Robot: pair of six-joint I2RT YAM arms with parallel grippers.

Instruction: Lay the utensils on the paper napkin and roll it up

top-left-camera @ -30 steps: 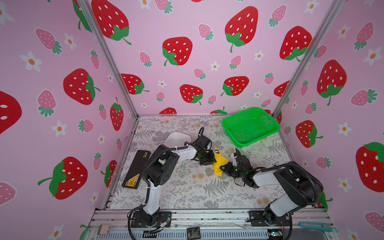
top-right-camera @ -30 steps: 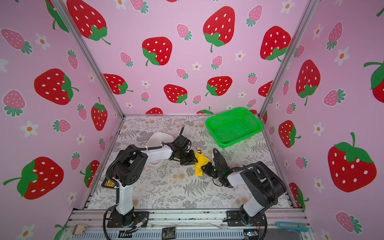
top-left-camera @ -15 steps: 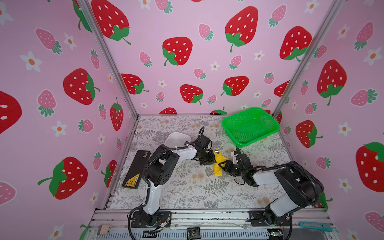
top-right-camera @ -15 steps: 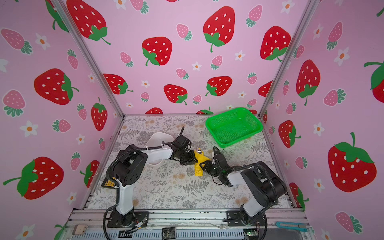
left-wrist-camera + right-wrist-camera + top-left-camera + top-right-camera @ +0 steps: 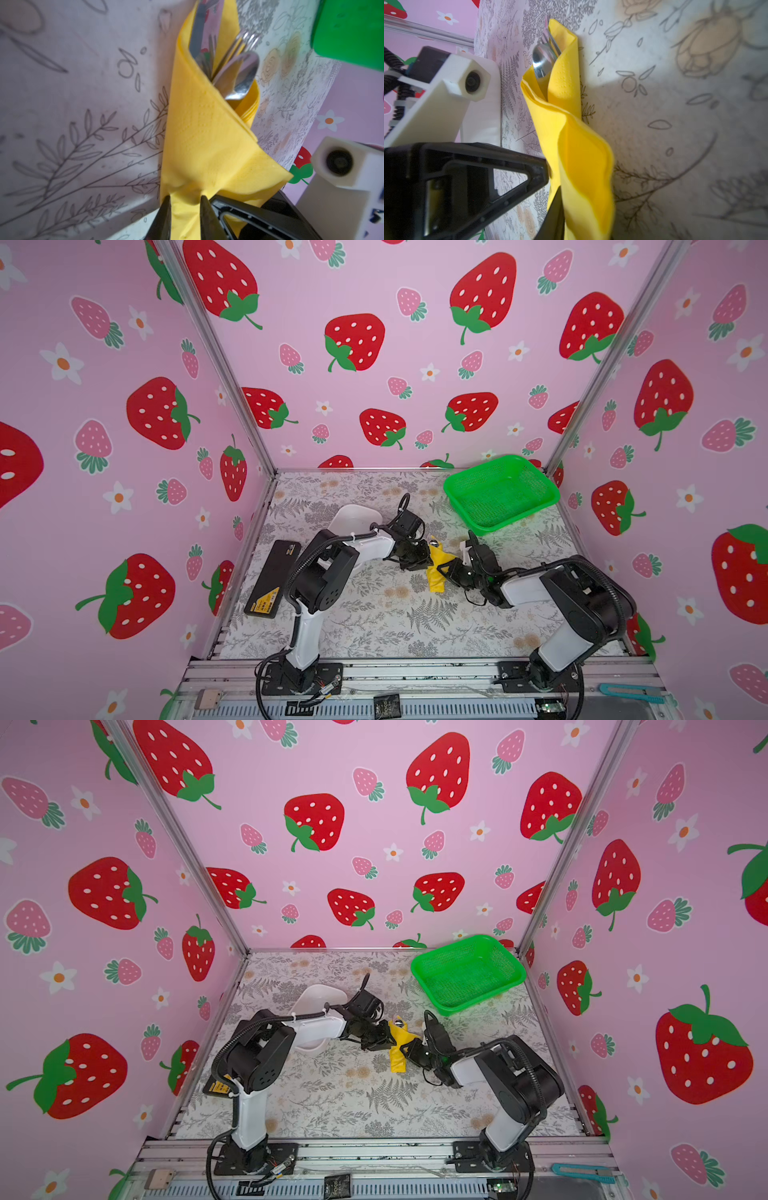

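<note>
The paper napkin [image 5: 437, 572] is found near the middle of the table [image 5: 374, 626], and it is rolled into a loose yellow cone around the utensils [image 5: 239, 79]. In the left wrist view a spoon [image 5: 242, 74] and a fork [image 5: 247, 41] are shown poking out of the open end, with a third long grey piece tucked in beside them. Everything lower down is hidden by the paper. The spoon [image 5: 543, 60] is picked up again in the right wrist view, cradled in the folds.

In both top views the open end of the roll is turned toward the far edge of the table. The narrow end of the roll is pinched from the left by the left claw [image 5: 424, 558], and in its own camera the paper is seen squeezed tight between two dark fingers [image 5: 166, 216].

From the right, the roll is met by the right claw [image 5: 448, 571]. One finger [image 5: 554, 216] is seen pressed against the paper, but the other is covered, so it cannot be told whether this claw is closed on the roll or only resting against it.

Further out, a green basket [image 5: 515, 517] is set in the far right corner. A white dish [image 5: 353, 518] is partly covered by the left arm, and a black box [image 5: 274, 576] is laid along the left edge.
</note>
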